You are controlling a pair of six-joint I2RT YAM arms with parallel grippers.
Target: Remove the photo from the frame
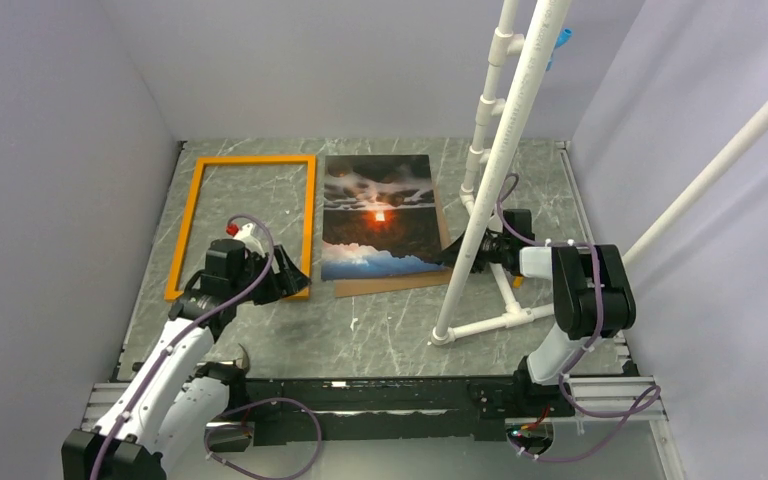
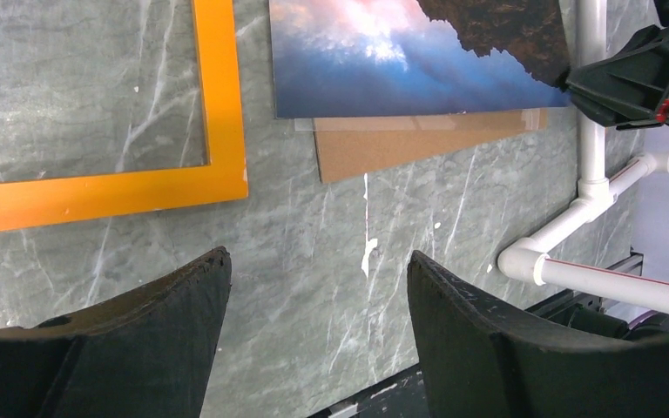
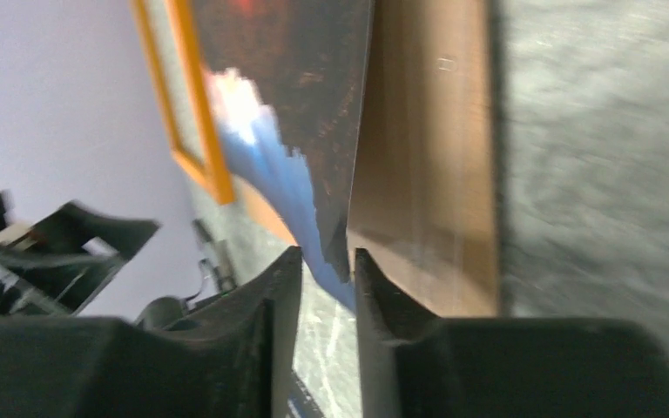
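The photo [image 1: 378, 215], a dark sunset print, lies flat on a brown backing board [image 1: 380, 286], just right of the empty orange frame [image 1: 188, 225]. At the photo's near right corner my right gripper [image 1: 457, 250] is low over the table. In the right wrist view its jaws [image 3: 327, 259] stand slightly apart, and the corner of the photo [image 3: 296, 78] reaches between them, lifted off the board [image 3: 427, 174]. My left gripper [image 1: 295, 280] hovers by the frame's near right corner. It is wide open [image 2: 318, 266] over bare table, with the frame [image 2: 222, 96] just beyond it.
A white PVC pipe stand [image 1: 500, 150] rises beside the right arm, and its foot [image 2: 592, 192] lies on the table near the photo's right edge. Grey walls close in the table on the left, right and back. A black rail runs along the near edge.
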